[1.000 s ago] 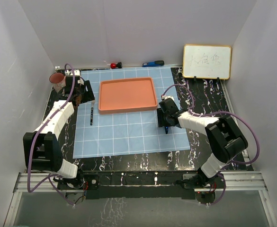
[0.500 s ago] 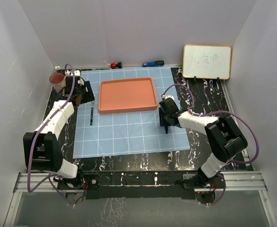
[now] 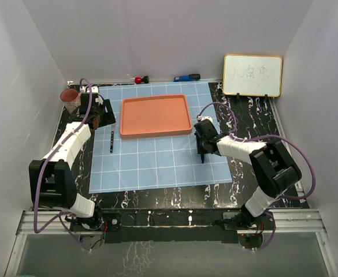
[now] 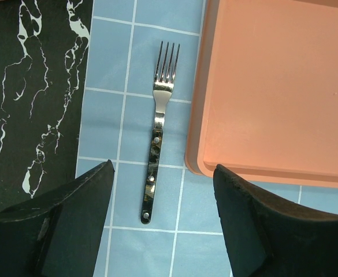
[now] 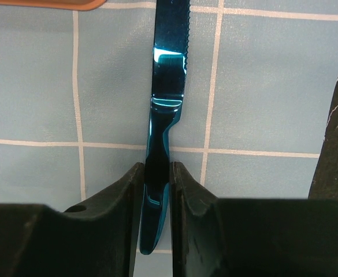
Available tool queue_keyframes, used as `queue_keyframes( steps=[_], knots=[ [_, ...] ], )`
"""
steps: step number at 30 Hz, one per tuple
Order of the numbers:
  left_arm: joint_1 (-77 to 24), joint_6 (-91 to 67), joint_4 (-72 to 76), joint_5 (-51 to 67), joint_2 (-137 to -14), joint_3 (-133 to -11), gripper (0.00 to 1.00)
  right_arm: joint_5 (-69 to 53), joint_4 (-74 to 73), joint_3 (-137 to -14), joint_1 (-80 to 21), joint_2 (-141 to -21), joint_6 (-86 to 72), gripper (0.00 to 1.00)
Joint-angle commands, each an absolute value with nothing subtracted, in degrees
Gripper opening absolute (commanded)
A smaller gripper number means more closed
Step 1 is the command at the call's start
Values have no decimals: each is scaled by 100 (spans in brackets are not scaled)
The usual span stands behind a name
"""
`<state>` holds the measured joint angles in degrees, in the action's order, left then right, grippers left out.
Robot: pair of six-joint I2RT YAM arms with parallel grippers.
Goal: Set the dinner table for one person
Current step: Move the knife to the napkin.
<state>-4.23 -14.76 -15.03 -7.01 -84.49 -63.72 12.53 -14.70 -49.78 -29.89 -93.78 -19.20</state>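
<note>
The orange tray [image 3: 155, 115] lies on a light-blue cloth with a white grid [image 3: 157, 167]. This cloth lies on the black marbled surface [image 3: 249, 115], which shows around the tray on the left, on the right and on the near side.

Just beside the left edge of the tray, a fork [image 4: 160, 109] lies flat on the cloth, parallel to this edge and not touching it. Its tines point to the far side. The end of its handle reaches a little past the near left corner of the tray. The left claw [image 4: 163, 170] hangs above the fork with its two fingers [image 4: 82, 202] spread wide, one on each side of the handle end, and they hold nothing.

Near the near right corner of the tray, a shiny blue knife [image 5: 169, 69] lies on the cloth. Its blade has a toothed edge, and its tip comes close to the tray corner. The right claw [image 5: 157, 167] is down at the knife, and its fingers [image 5: 122, 196] are pressed against the two sides of the handle, so the claw pinches the knife. In the wrist view the edge of the cloth and the black surface show to the right of the knife.

Left of the far left corner of the tray, well apart from it, a red cup [image 3: 70, 97] stands on the surface. Beyond the far edge of the tray, near the wall, lie a small red thing [image 3: 138, 79] and a blue thing [image 3: 187, 77]; I cannot tell what they are. To the right of the tray, at the far side, a small whiteboard [image 3: 253, 75] stands upright.
</note>
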Motion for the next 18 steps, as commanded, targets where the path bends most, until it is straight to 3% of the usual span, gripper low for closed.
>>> queue_keyframes(
  steps=[1,18],
  knots=[
    [-405,-1446,-1591,-651,-8489,-6407,68,1394,-1292,-5134,-2989,-9582,-1826,20],
    [-404,-1389,-1625,-672,-8535,-6451,68,1437,-1227,-5807,-2868,-10239,-1558,18]
  ],
)
